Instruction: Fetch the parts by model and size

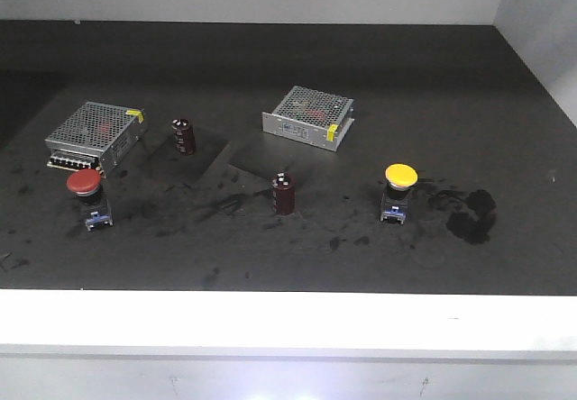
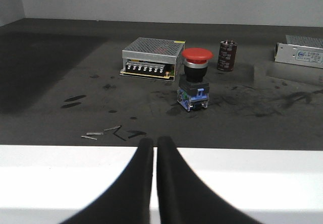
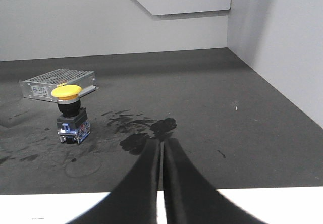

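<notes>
A red-capped push-button switch (image 1: 87, 196) stands upright on the dark table at the left, and shows in the left wrist view (image 2: 195, 80) well beyond my left gripper (image 2: 154, 142). That gripper is shut and empty, hovering over the white front edge. A yellow-capped push-button switch (image 1: 398, 191) stands at the right, seen in the right wrist view (image 3: 71, 113) far left of my right gripper (image 3: 161, 144), which is shut on nothing. Neither gripper appears in the front view.
Two silver perforated power-supply boxes (image 1: 95, 135) (image 1: 309, 116) lie at the back. Two maroon capacitors (image 1: 184, 136) (image 1: 285, 193) stand between the switches. A black smear (image 1: 469, 215) marks the table right of the yellow switch. A grey wall (image 3: 282, 47) bounds the right side.
</notes>
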